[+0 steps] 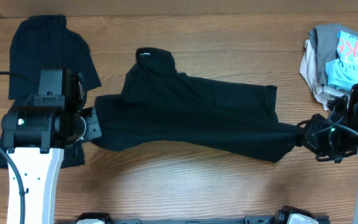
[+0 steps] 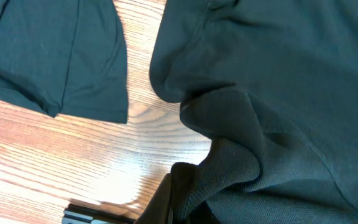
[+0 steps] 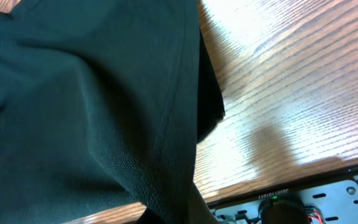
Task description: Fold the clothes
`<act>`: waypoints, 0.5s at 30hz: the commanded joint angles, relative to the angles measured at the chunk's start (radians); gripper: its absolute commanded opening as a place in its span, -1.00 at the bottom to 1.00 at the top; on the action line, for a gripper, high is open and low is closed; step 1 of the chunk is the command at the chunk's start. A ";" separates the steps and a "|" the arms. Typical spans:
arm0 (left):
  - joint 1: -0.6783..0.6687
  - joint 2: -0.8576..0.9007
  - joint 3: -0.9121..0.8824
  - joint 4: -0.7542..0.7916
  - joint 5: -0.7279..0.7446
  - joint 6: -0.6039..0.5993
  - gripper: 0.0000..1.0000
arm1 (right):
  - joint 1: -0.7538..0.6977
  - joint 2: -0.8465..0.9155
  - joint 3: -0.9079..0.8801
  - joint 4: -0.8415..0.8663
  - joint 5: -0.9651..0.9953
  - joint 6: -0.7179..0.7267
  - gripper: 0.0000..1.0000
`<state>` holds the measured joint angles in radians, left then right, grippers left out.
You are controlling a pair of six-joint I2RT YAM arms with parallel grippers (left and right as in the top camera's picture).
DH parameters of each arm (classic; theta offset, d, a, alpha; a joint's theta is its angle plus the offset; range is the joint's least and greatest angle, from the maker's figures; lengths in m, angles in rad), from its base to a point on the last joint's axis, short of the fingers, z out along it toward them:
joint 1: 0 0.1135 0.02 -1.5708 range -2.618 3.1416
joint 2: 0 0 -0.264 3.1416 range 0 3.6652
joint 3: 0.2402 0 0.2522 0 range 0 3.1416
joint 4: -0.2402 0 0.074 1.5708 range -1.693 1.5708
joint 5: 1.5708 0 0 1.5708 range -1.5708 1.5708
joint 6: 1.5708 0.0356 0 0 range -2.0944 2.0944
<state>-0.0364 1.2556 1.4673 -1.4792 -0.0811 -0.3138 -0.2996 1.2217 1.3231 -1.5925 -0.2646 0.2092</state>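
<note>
A large black garment [image 1: 191, 112] lies stretched across the middle of the table, with a small white mark at its collar [image 1: 145, 55]. My left gripper [image 1: 96, 123] is shut on its left edge, and the fabric [image 2: 241, 168] bunches up where it enters the jaws [image 2: 188, 196]. The right gripper [image 1: 304, 134] is shut on the garment's right end, where the cloth [image 3: 104, 106] is drawn into a taut ridge running down into the jaws [image 3: 179, 202]. A second black garment [image 1: 45, 50] lies flat at the far left, partly under my left arm; it also shows in the left wrist view [image 2: 48, 56].
A pale pile of beige, grey and light-blue printed clothes [image 1: 337, 53] sits at the back right, just beyond the right arm. Bare wood [image 1: 185, 180] runs along the front of the table below the stretched garment.
</note>
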 commanded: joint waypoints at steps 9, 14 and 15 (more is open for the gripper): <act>0.012 0.180 -0.082 0.211 -0.033 0.011 -0.91 | -0.003 0.145 0.024 0.104 0.021 -0.005 -0.92; 0.012 0.278 -0.102 0.289 -0.030 0.011 -0.91 | -0.003 0.216 0.024 0.147 0.021 -0.005 -0.92; 0.012 0.298 -0.102 0.306 -0.029 0.011 -0.92 | -0.003 0.230 0.024 0.158 0.021 -0.005 -0.92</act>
<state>-0.0364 1.5085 1.3731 -1.2037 -0.0875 -0.3138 -0.2996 1.4181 1.3231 -1.4578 -0.2611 0.2085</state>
